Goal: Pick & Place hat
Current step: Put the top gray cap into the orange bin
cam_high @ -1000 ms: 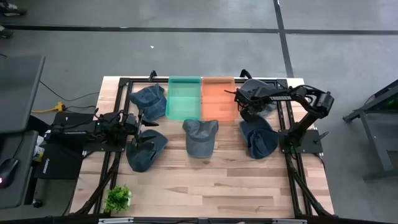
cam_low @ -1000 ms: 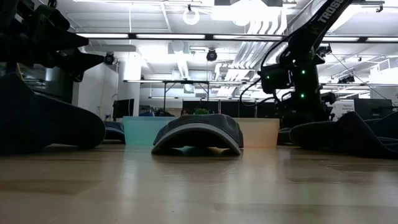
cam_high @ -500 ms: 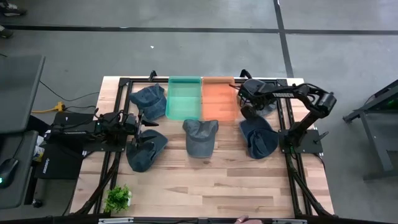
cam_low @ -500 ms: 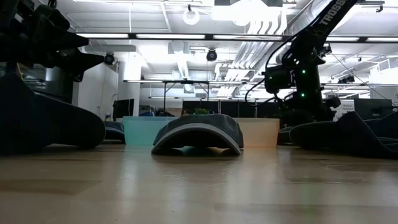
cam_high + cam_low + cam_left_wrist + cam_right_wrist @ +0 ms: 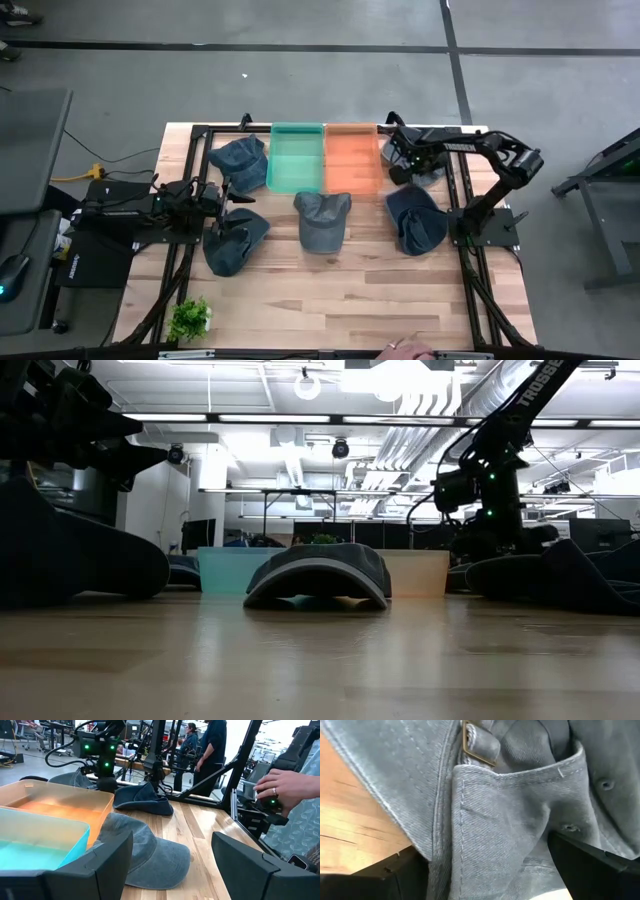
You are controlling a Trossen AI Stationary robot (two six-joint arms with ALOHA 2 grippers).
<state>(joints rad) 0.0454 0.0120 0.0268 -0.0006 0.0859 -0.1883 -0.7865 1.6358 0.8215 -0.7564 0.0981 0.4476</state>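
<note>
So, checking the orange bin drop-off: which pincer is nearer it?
Right. The right pincer hovers just beside the translucent orange plastic bin; the left pincer sits beyond the green bin.

Looks like a robotics lab: strip lights (image 5: 250, 418) glowing overhead, pipes (image 5: 420, 430) running along the ceiling, people (image 5: 212, 745) standing around more rigs behind the table (image 5: 340, 290).

from my remote station i see a grey concrete floor (image 5: 300, 80) crossed by dark lines. fluorescent ceiling lights (image 5: 300, 422) brighten the workshop behind, where people (image 5: 212, 745) stand among desks.
</note>
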